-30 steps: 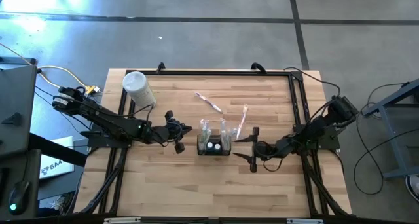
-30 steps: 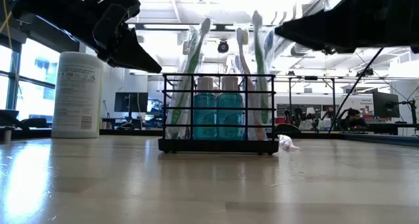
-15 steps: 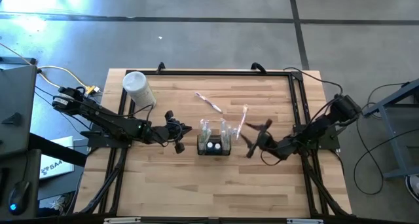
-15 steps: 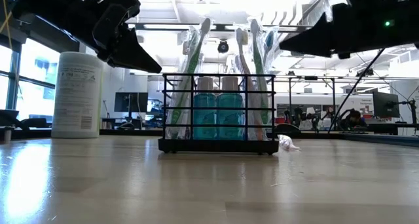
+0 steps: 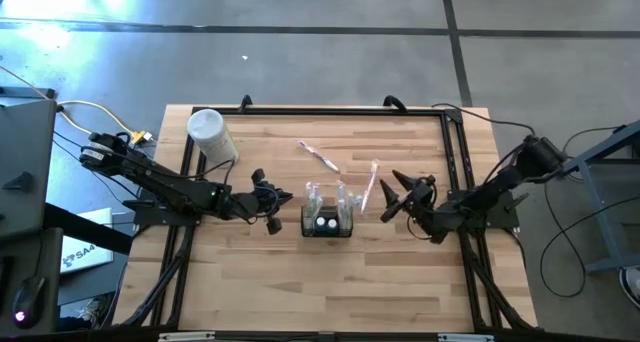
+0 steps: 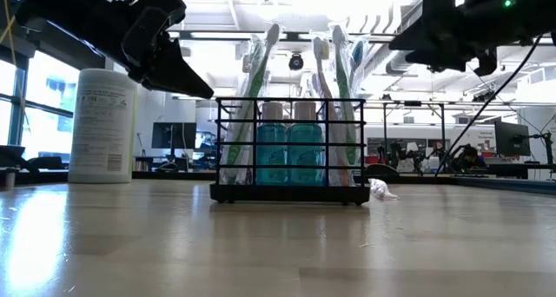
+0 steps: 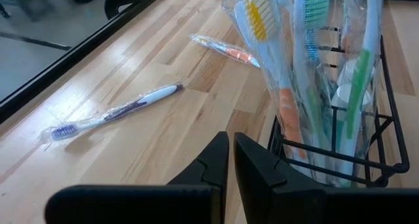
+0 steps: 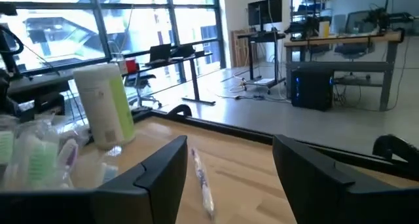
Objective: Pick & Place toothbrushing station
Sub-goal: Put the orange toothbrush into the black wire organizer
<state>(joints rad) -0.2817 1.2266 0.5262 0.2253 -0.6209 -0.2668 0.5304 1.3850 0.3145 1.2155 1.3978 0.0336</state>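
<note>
The toothbrushing station (image 5: 327, 220), a black wire box, stands mid-desk (image 5: 250, 282) holding wrapped brushes and bottles. It looks stiff and fairly light but top-heavy; a rim wire suits gripping. Left tool (image 5: 272, 204) is pressed together beside it; right tool (image 5: 392, 194) is spread, empty.

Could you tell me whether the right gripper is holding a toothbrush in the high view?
No, the right gripper hangs open and empty beside the toothbrushing station.
</note>
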